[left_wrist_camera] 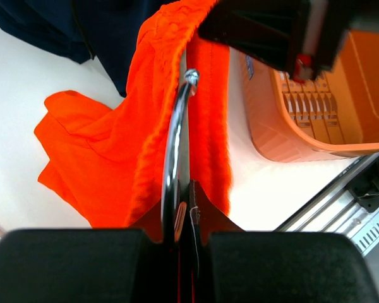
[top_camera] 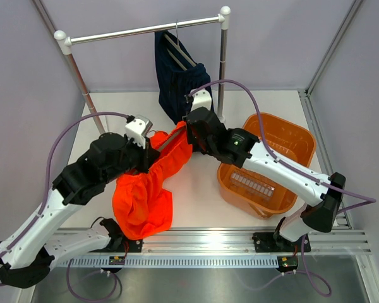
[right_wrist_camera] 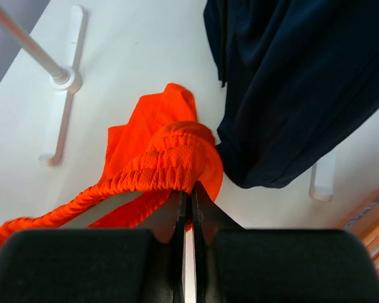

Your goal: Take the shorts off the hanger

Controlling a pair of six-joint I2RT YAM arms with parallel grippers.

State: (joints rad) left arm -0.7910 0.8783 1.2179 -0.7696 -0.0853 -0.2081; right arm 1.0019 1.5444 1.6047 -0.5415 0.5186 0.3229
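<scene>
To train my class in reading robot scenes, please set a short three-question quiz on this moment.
1. True or false: the right claw is shut on the orange shorts.
2. What does the left claw grip? A) a clothes peg B) the hanger's metal hook C) nothing
3. What hangs from the rail?
Key: 1 true; 2 B; 3 a navy garment.
</scene>
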